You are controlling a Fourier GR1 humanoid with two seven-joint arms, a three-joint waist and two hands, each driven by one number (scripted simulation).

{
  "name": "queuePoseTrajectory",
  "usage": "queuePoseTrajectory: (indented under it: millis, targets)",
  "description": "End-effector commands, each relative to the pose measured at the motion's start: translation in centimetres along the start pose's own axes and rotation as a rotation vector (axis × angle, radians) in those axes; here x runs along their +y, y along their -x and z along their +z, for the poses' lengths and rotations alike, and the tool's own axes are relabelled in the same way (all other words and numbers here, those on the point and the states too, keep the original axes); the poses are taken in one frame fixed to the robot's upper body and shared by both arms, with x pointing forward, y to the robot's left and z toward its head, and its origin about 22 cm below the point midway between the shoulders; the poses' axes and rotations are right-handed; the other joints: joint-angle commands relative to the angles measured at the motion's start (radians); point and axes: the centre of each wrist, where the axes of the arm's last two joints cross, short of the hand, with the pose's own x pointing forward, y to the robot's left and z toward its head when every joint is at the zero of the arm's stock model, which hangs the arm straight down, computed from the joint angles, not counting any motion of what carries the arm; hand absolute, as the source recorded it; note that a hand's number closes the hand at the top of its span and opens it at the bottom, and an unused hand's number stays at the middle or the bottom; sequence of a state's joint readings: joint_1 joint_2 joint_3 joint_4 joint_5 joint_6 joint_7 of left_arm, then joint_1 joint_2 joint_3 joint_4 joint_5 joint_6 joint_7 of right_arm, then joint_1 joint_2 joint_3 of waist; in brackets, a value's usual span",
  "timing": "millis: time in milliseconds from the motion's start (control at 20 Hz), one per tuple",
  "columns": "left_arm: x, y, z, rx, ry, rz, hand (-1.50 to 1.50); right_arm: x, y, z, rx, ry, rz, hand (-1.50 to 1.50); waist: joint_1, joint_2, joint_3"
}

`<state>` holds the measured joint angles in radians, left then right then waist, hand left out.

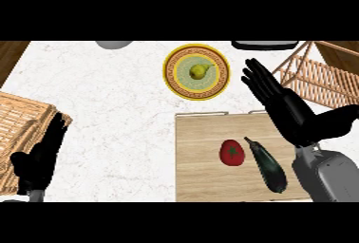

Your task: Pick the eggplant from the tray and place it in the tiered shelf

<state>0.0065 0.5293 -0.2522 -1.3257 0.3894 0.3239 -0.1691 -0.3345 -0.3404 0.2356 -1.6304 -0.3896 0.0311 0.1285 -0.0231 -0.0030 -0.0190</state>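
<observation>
A dark, long eggplant (269, 165) lies on the wooden tray (200, 161) at the lower right, with a red tomato (232, 152) just left of it. My right hand (284, 107) hovers open over the tray's far right corner, fingers straight and pointing up-left, above and right of the eggplant and not touching it. The tiered shelf (316, 76) stands at the upper right, beyond that hand. At the lower left, my left hand (41, 159) rests open and holds nothing.
A yellow-rimmed plate (184, 85) with a pear (200, 71) on it sits behind the tray. A woven basket (17, 128) stands at the left edge. A grey round object (114, 44) and a dark one (265, 45) show at the counter's far edge.
</observation>
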Motion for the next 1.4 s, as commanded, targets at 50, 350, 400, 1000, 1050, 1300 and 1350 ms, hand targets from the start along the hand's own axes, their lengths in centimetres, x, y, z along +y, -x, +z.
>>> queuePoseTrajectory:
  millis: [50, 350, 400, 1000, 1050, 1300, 1350]
  targets:
    - [0.6, -1.3, -1.4, 0.016, 0.014, 0.009, 0.00, 1.1, 1.3, 1.2, 0.090, 0.101, 0.098, 1.50, 0.019, 0.002, 0.019]
    - [2.1, -0.4, -0.3, 0.065, 0.004, -0.009, 0.00, -7.6, 5.2, 3.9, 0.452, 0.586, 0.637, 1.50, -0.026, 0.004, -0.001]
    - [2.3, -1.0, -0.7, 0.072, 0.005, 0.007, 0.00, -6.7, 5.5, 3.5, 0.419, 0.648, 0.674, 1.50, -0.014, -0.002, 0.006]
    - [3.3, -1.1, -0.1, 0.088, 0.029, 0.018, 0.00, 5.1, 5.6, 1.9, 0.669, 0.666, 0.959, -1.50, 0.017, -0.009, 0.013]
    - [3.3, -3.0, -1.3, 0.085, 0.048, 0.028, 0.00, 6.1, 4.6, 1.1, 0.692, 0.648, 0.998, -1.50, 0.011, -0.012, 0.012]
    - [3.5, -2.5, -0.8, 0.100, 0.067, 0.019, 0.00, 6.5, 2.3, 0.7, 0.929, 0.509, 1.161, -1.50, 0.020, -0.006, 0.015]
    - [2.7, -2.3, -0.8, 0.086, 0.066, 0.013, 0.00, 7.8, 2.4, 0.3, 0.970, 0.444, 1.181, -1.50, 0.023, -0.005, 0.014]
